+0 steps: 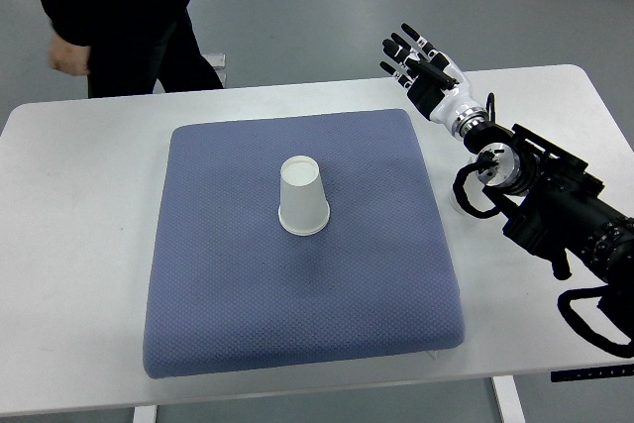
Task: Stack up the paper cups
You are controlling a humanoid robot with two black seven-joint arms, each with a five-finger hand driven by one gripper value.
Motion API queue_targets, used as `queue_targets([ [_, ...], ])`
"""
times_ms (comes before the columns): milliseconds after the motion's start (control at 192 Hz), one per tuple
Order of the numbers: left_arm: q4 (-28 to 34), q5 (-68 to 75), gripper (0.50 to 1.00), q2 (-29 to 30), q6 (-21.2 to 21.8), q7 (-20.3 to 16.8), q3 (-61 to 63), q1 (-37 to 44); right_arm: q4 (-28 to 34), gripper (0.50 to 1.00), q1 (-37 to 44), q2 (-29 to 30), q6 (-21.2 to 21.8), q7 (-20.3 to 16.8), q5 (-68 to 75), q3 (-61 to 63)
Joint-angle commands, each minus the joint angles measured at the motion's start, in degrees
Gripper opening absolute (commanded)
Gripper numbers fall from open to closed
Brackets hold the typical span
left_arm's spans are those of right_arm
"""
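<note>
Pad (297, 324): blue, soft, covering the middle of the table (59, 245).
Cup (302, 195): one paper cup, upside down, at pad centre. Judged light, thin-walled, easily crushed; take it gently round the side wall, mid-height.
Right hand (416, 61): at 2 o'clock from cup, well apart, fingers spread, holding nothing.
Person (109, 7): at 11 o'clock, beyond the table.

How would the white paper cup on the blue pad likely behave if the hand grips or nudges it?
The paper cup looks thin-walled and empty, so probably light and easily crushed. Upside down on the soft blue pad, it may tip or slide when nudged.
</note>
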Motion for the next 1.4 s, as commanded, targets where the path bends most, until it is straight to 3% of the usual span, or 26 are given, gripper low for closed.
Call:
queue_targets([
  [0, 0.0, 0.0, 1.0, 0.0, 0.0, 0.0, 0.0, 0.0, 0.0, 0.917, 0.0, 0.0, -0.1, 0.0, -0.1, 0.0],
  [371, 0.0, 0.0, 1.0, 0.0, 0.0, 0.0, 0.0, 0.0, 0.1, 0.917, 1.2, 0.0, 0.1, -0.4, -0.8, -1.9],
  [642, -0.7, 0.0, 1.0, 0.0, 0.0, 0.0, 0.1, 0.0, 0.3, 0.915, 9.2, -0.8, 1.5, -1.8, -9.2, -11.1],
  [762, -1.4, 0.0, 1.0, 0.0, 0.0, 0.0, 0.1, 0.0, 0.9, 0.915, 15.7, -3.4, 3.0, -4.0, -11.6, -21.0],
  [893, -2.5, 0.0, 1.0, 0.0, 0.0, 0.0, 0.2, 0.0, 1.6, 0.915, 24.4, -6.7, 5.4, -5.5, -11.9, -42.5],
  [1033, -3.6, 0.0, 1.0, 0.0, -0.1, 0.0, 0.2, 0.0, 7.2, 0.915, 35.5, -10.7, 9.3, -8.4, -12.0, -63.5],
  [1164, -4.4, 0.1, 1.0, 0.0, -0.1, 0.0, 0.3, 0.0, 16.9, 0.917, 47.8, -14.0, 14.2, -11.5, -15.1, -79.6],
  [1232, -5.0, 0.1, 1.0, 0.0, -0.1, 0.0, 0.3, 0.0, 21.2, 0.917, 53.3, -14.9, 16.1, -12.1, -19.9, -84.4],
  [1394, -6.5, 0.1, 1.0, 0.0, -0.1, 0.0, 0.3, 0.0, 32.0, 0.917, 62.1, -17.6, 16.1, -14.9, -27.2, -88.1],
])
